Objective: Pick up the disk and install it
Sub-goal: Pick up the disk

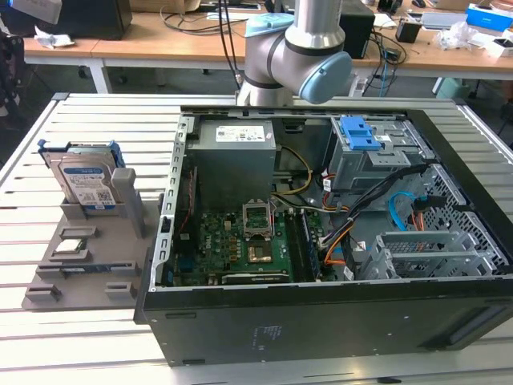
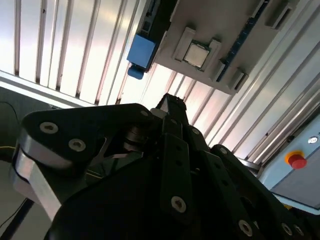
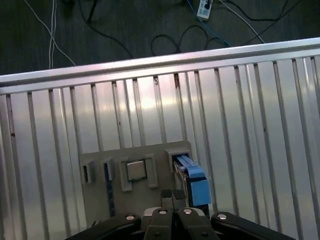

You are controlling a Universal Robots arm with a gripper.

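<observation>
While arm [image 1: 298, 56] runs off top edge of exterior view, gripper [image 3: 172, 196] hangs over grey holder [image 3: 99, 200]. Fingers pressed together, nothing between them. Disk [image 1: 85, 183] stands on edge in holder slot, label outward, at exterior view's left of open computer case [image 1: 280, 333], apart from it. In first wrist view disk shows edge-on, lower end hidden behind gripper links. Small square chip [image 1: 72, 247] lies flat near disk.

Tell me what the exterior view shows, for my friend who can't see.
A blue-framed disk stands upright in a grey holder on a slatted table, at the exterior view's left. Beside it an open computer case shows its boards and cables, with the arm behind it.
</observation>
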